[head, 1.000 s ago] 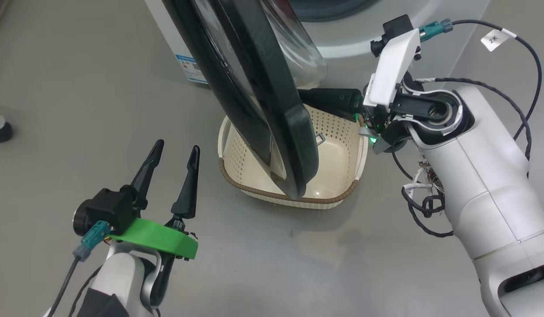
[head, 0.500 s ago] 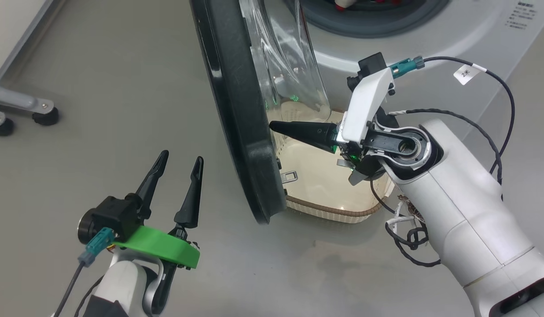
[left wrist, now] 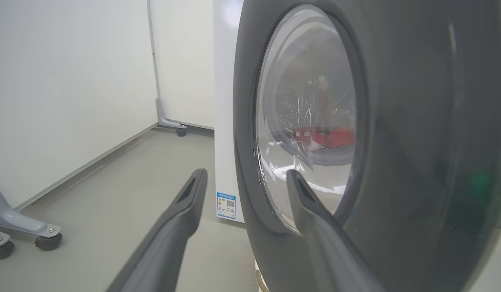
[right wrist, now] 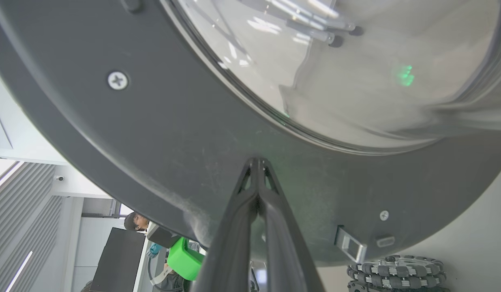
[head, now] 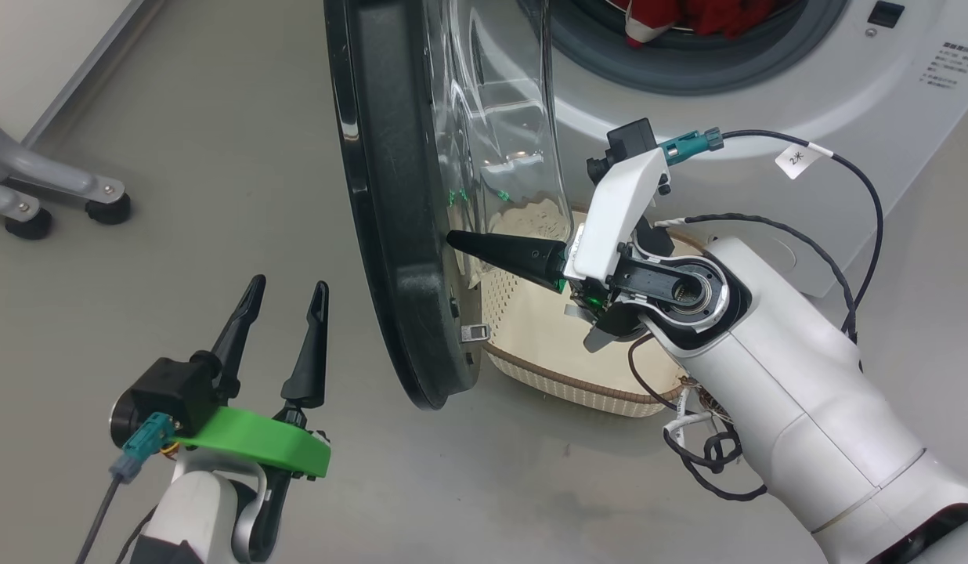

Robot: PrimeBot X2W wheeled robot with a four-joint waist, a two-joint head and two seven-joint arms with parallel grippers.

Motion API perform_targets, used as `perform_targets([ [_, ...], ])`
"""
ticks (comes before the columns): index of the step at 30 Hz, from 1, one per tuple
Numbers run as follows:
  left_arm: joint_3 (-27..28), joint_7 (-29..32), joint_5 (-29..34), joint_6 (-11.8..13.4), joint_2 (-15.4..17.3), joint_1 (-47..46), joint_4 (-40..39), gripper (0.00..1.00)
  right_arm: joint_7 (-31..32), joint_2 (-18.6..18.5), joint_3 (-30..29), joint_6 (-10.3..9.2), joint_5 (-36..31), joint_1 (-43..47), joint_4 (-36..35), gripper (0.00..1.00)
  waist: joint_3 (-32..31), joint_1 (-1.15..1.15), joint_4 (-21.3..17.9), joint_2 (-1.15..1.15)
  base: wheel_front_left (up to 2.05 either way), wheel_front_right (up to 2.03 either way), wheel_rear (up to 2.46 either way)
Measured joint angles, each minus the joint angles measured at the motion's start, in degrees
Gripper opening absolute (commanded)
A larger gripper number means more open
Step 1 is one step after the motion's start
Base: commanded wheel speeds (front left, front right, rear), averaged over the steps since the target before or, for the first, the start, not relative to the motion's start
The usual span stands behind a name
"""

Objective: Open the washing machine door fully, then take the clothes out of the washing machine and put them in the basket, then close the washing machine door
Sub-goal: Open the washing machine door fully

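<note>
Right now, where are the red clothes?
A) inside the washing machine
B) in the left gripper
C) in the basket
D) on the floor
A: the clothes lie in the open port of the washing machine, while the visible part of the basket is bare and the left gripper stands open with nothing between its fingers.

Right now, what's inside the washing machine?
Red clothes with white trim, at the washing machine port. How many I can't tell; the deeper drum is out of view.
</note>
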Motion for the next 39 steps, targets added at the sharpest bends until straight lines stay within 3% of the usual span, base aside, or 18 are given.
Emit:
perform_targets([
  [10, 3.3, 0.0, 1.47, 0.0, 0.01, 0.86, -0.22, 1.0, -5.26, 0.09, -0.57, 0.0, 2.09, 0.66, 0.1, 0.0, -1.06, 0.0, -2.51, 0.0, 0.0, 0.0, 0.0],
  [21, 5.97, 0.0, 1.83, 0.0, 0.01, 1.75, -0.6, 1.0, -13.46, 0.18, -6.15, 0.01, 2.01, 5.66, 0.04, 0.0, -2.07, 0.0, -6.26, 0.0, 0.0, 0.0, 0.0],
  [22, 6.19, 0.0, 1.83, 0.0, 0.0, 1.76, -0.65, 1.0, -14.35, 0.18, -7.02, 0.01, 2.12, 6.39, 0.01, 0.17, -2.13, 0.0, -6.51, 0.0, 0.0, 0.0, 0.0],
  [23, 6.48, 0.0, 1.83, 0.0, 0.0, 1.76, -0.73, 1.0, -14.97, 0.13, -7.84, 0.01, 2.49, 7.17, -0.09, 0.24, -2.19, 0.0, -6.75, 0.0, 0.0, 0.0, 0.0],
  [26, 7.24, 0.0, 1.83, 0.0, 0.01, 1.81, -0.89, 1.0, -17.24, 0.19, -9.67, 0.01, 3.04, 9.44, -0.31, 0.58, -2.38, 0.0, -7.4, 0.0, 0.0, 0.0, 0.0],
  [27, 7.36, 0.0, 1.83, 0.0, 0.01, 1.85, -0.9, 1.0, -17.95, 0.18, -10.07, 0.01, 3.02, 10.09, -0.45, 0.85, -2.44, 0.0, -7.59, 0.0, 0.0, 0.0, 0.0],
  [28, 7.39, 0.0, 1.83, 0.0, 0.01, 1.95, -0.91, 1.0, -18.83, 0.21, -10.66, 0.01, 3.02, 10.7, -0.76, 0.97, -2.51, 0.0, -7.77, 0.0, 0.0, 0.0, 0.0],
  [34, 7.49, 0.0, 1.83, 0.0, 0.01, 2.89, -0.87, 1.0, -26.66, 0.02, -15.64, 0.01, 1.41, 12.79, -2.83, 1.0, -3.13, 0.0, -8.55, 0.0, 0.0, 0.0, 0.0],
  [39, 7.45, 0.0, 1.82, 0.0, 0.01, 2.96, -0.91, 1.0, -35.2, -2.49, -18.55, 0.01, -5.14, 13.34, -3.75, 1.0, -3.32, 0.0, -8.89, 0.0, 0.0, 0.0, 0.0],
])
